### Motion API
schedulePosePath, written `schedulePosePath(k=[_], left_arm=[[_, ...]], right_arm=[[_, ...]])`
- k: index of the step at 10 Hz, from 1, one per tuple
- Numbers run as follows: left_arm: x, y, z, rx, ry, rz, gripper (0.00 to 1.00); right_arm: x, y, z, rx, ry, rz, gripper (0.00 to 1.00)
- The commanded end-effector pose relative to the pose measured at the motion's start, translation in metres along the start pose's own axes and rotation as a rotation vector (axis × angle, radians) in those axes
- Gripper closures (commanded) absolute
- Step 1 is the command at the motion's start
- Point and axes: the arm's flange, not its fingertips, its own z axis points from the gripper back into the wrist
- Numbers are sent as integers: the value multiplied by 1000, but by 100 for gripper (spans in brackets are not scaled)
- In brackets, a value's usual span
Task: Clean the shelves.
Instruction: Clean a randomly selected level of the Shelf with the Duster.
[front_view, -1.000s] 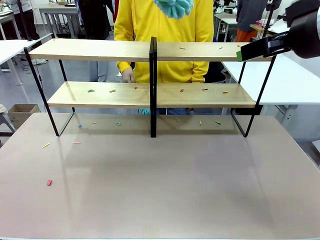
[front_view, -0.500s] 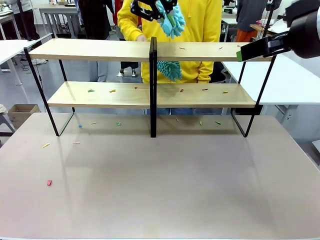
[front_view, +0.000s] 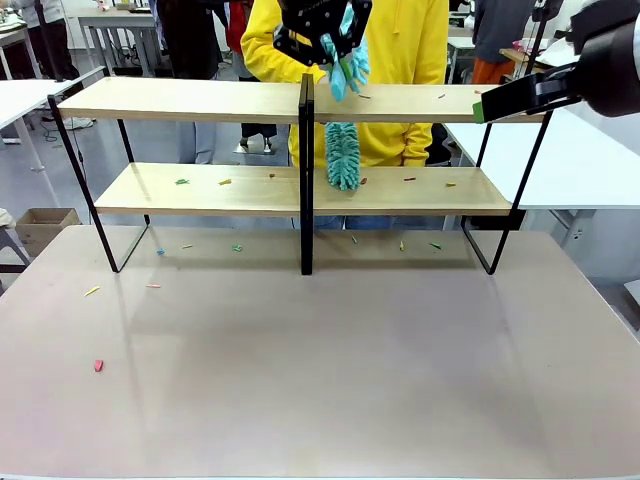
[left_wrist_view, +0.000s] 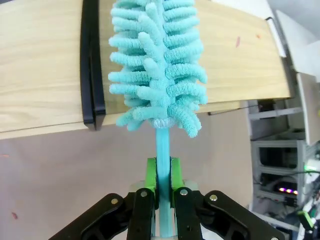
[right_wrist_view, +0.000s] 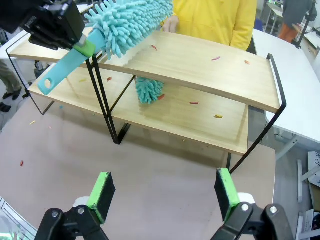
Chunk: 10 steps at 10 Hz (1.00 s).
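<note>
The shelves stand across the far half of the table, two light boards in a black frame with small coloured scraps on both. My left gripper hovers over the top board by the central upright, shut on the handle of a teal fluffy duster whose head is over the top board; a second teal duster is at the lower one. In the left wrist view the green pads clamp the duster handle, with the head against the shelves. My right gripper is open, up beside the shelves' right end.
A person in a yellow top stands right behind the shelves. Coloured scraps lie scattered on the grey table under and in front of the rack. White tables flank both sides.
My left gripper has come down into view with the duster and shifted right, the head now over the top board. The person's hand has left the lower shelf. The right arm is still.
</note>
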Motion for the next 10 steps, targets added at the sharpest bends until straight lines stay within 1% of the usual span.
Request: schedulePosePath(k=[1,2,3,4,5,6,9,10], left_arm=[[4,-8,0,53,2,16,88],[4,-10,-5,72,20,16,88],[6,-15,-10,77,60,8,88],[9,-19,-12,69,88,-8,88],[14,-25,-18,62,158,-9,88],[18,-29,-20,33,157,-27,88],[32,-51,-40,-23,208,-71,88],[36,-58,-46,-71,236,-105,88]], right_arm=[[1,-1,0,1,0,3,0],[1,-1,0,1,0,3,0],[1,-1,0,1,0,3,0],[1,-1,0,1,0,3,0],[1,-1,0,1,0,3,0],[1,-1,0,1,0,3,0],[1,-1,0,1,0,3,0],[1,-1,0,1,0,3,0]])
